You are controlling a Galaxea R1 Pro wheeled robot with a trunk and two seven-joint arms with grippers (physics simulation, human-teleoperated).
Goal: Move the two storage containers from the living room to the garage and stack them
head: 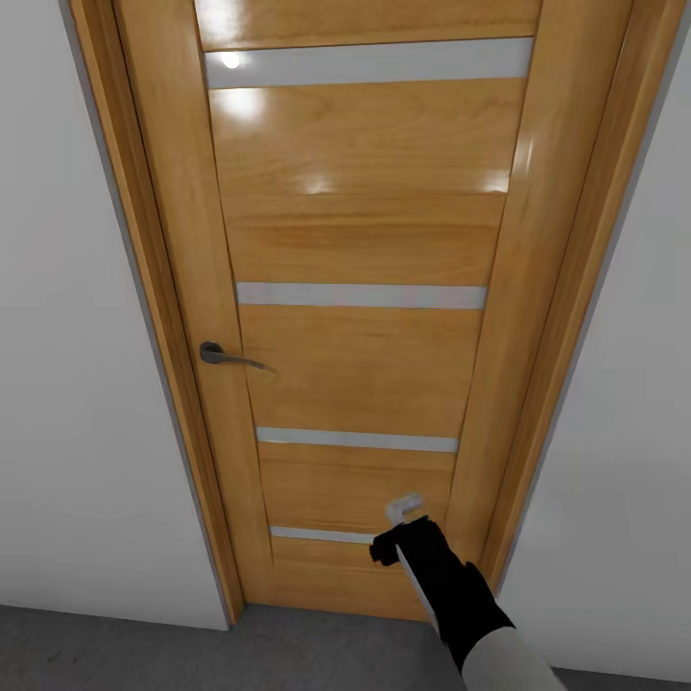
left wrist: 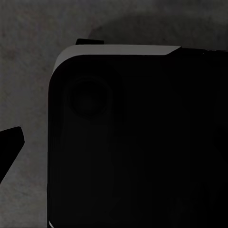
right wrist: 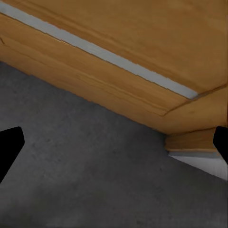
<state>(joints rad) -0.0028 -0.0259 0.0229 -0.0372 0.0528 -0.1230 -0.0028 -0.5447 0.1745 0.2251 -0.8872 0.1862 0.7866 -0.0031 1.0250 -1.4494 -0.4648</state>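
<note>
Containers absent from sight; robot faces the shut wooden door, handle at its left edge. Right gripper spread wide, empty, low over grey floor, probably just carried there. Left gripper's spread: cannot tell.

I face a closed door set between two wall sections, its handle on the left side. The floor runs below it. My right gripper sits low before the door's bottom right corner.
</note>
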